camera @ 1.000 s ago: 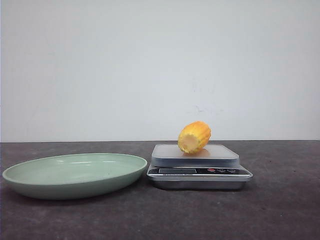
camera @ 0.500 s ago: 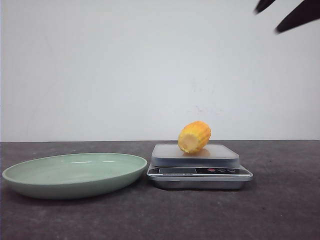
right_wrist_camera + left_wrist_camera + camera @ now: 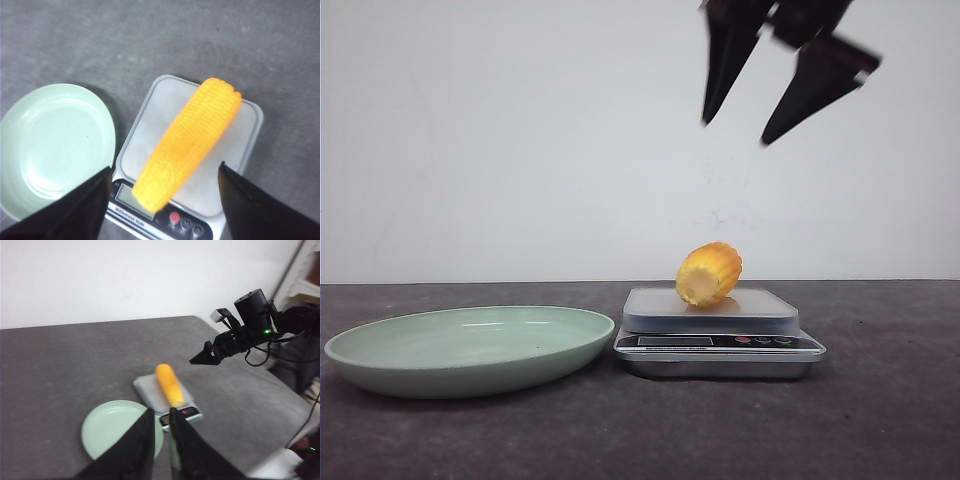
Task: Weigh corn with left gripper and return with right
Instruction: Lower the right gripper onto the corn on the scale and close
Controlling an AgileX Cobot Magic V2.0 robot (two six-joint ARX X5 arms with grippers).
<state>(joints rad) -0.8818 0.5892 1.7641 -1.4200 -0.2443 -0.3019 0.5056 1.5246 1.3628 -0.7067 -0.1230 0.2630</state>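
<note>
Right gripper has dropped in at 12 o'clock above the corn, fingers spread, empty. Corn lies on scale. Best descend centred, straddling mid-cob. Left gripper nearly closed, empty.

Light: bright, even and diffuse; the plain white wall shows no hot spots.
Shadows: faint, soft patches under the pale green round plate and silver kitchen scale.
Blur: the right arm's black gripper is smeared in the front view.
Wrist views: slightly soft overall; near fingers out of focus.
</note>
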